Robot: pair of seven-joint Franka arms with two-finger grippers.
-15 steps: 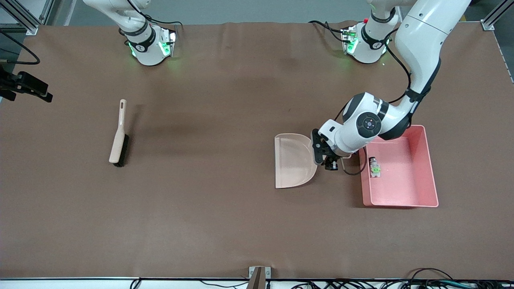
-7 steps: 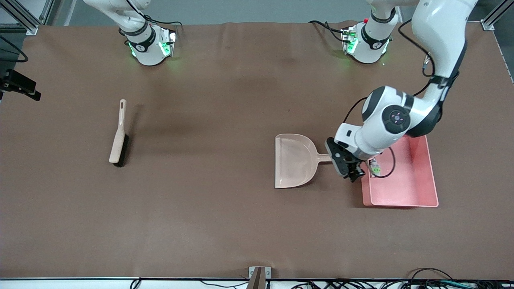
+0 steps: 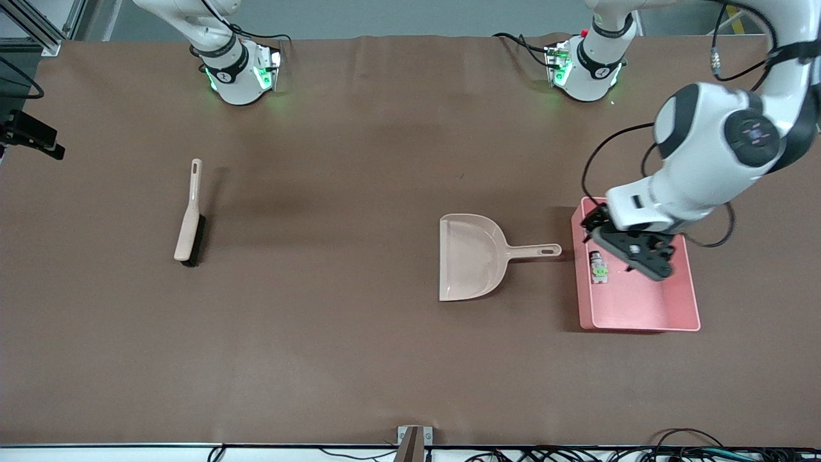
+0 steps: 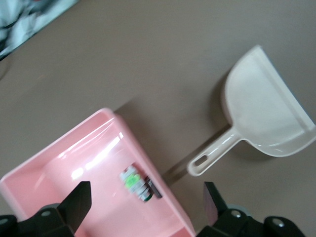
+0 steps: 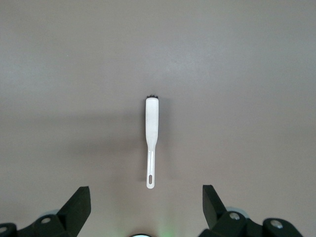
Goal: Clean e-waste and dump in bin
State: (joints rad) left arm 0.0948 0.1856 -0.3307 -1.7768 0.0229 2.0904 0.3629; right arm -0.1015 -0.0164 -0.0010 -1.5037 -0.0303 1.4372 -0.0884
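The pink bin (image 3: 641, 301) stands near the left arm's end of the table. The e-waste (image 3: 599, 268) lies inside it by the wall nearest the dustpan. The left wrist view shows it as a white-grey part with a green mark (image 4: 134, 180) and a dark block (image 4: 153, 188) beside it, both in the bin (image 4: 64, 173). My left gripper (image 3: 627, 249) hangs open and empty over the bin (image 4: 144, 207). My right gripper (image 5: 145, 207) is open and empty, high above the brush.
A beige dustpan (image 3: 471, 256) lies flat beside the bin, its handle (image 3: 535, 251) pointing at the bin and free of any grip (image 4: 266, 118). A beige brush with dark bristles (image 3: 190, 218) lies toward the right arm's end (image 5: 152, 133).
My left gripper has opened at the dustpan's handle and moved off it to hang over the bin. The dustpan lies where it was. The brush has not moved.
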